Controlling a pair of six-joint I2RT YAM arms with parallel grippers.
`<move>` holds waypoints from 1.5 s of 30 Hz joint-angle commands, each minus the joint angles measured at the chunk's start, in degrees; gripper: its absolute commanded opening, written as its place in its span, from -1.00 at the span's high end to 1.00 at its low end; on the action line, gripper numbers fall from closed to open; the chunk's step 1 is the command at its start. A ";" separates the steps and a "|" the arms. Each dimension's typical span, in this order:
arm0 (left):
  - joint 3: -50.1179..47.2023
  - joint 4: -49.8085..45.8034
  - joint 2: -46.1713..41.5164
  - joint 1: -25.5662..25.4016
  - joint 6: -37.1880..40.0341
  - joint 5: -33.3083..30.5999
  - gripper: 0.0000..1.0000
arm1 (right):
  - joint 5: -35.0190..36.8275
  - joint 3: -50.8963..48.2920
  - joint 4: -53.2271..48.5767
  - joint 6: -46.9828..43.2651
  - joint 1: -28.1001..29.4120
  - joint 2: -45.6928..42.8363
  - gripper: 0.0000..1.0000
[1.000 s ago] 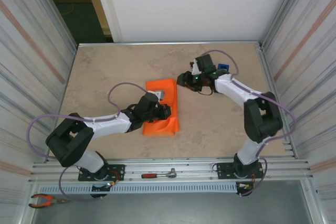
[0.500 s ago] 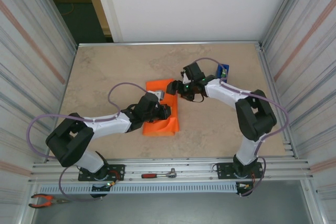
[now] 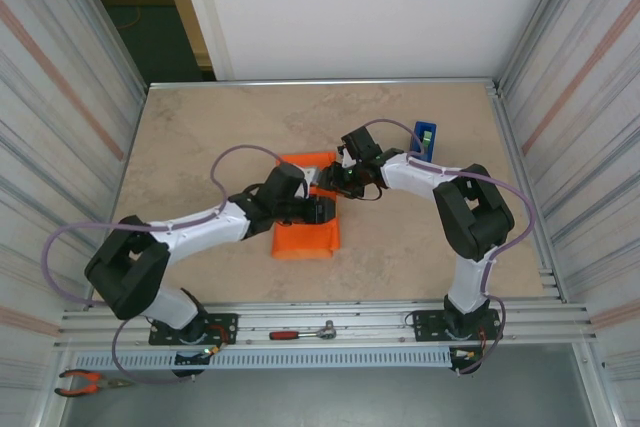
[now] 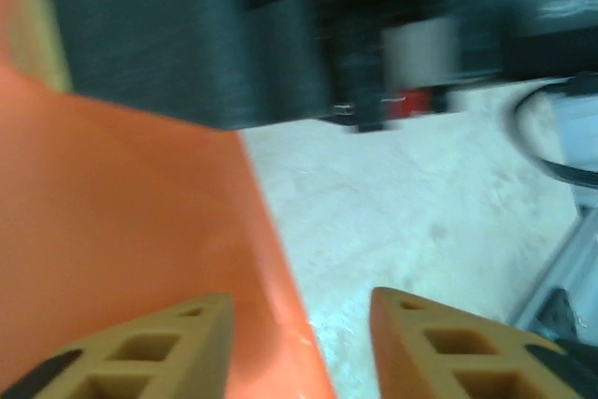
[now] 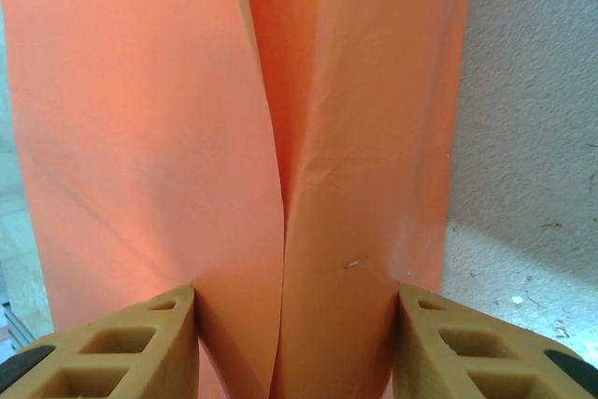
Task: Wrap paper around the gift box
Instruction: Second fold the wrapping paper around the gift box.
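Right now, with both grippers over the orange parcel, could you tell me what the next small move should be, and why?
Probably keep the right gripper down on the paper seam and hold it: two flaps overlap between its closed jaws, with no tape visible, and the left gripper stands open at the paper's edge.

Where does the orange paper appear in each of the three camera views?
Top external: the paper lies near the middle of the picture.
Left wrist: it fills the left half, and its edge runs diagonally down.
Right wrist: it covers the left and middle, with a fold line down its centre.
Shared landmark: the beige table, which lies right of the paper in both wrist views.
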 commanded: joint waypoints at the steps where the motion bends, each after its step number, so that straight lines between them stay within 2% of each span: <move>1: 4.14 -6.56 -6.01 4.34 5.35 8.45 -0.23 | 2.65 -2.08 -1.50 -0.07 -0.37 2.33 0.34; 4: 3.27 -8.23 -9.79 9.77 6.05 7.80 -0.46 | 2.63 -2.49 -1.36 -0.05 -0.28 2.53 0.38; 10: -4.56 -6.95 -12.38 21.43 5.78 7.49 -0.58 | 2.46 -3.10 -1.03 0.02 -0.28 2.80 0.39; 14: -7.19 -6.23 -9.08 24.94 8.05 8.84 -0.60 | 2.33 -3.17 -1.19 -0.11 -0.32 3.12 0.41; 22: -10.16 2.44 -1.59 23.76 8.14 14.71 -0.61 | 2.28 -3.45 -1.08 -0.10 -0.11 3.53 0.43; 29: -11.19 1.69 2.60 17.91 7.91 5.26 -0.55 | 2.14 -3.45 -0.94 -0.05 0.29 4.08 0.46; 37: -13.51 -1.20 2.99 15.72 6.94 -4.14 -0.36 | 1.50 -2.75 -1.33 0.00 0.59 3.92 0.47; 40: -13.11 -3.09 3.36 15.33 7.50 -5.56 -0.36 | 0.66 -1.30 -2.60 -0.41 0.27 3.97 0.36; 43: -13.59 -3.70 3.48 15.32 7.10 -6.56 -0.35 | -1.04 0.40 -3.57 -0.51 -1.37 2.51 0.02; 45: -14.28 -3.33 3.16 15.34 6.42 -6.82 -0.35 | -2.68 1.56 -4.15 -0.68 -3.27 0.54 -0.12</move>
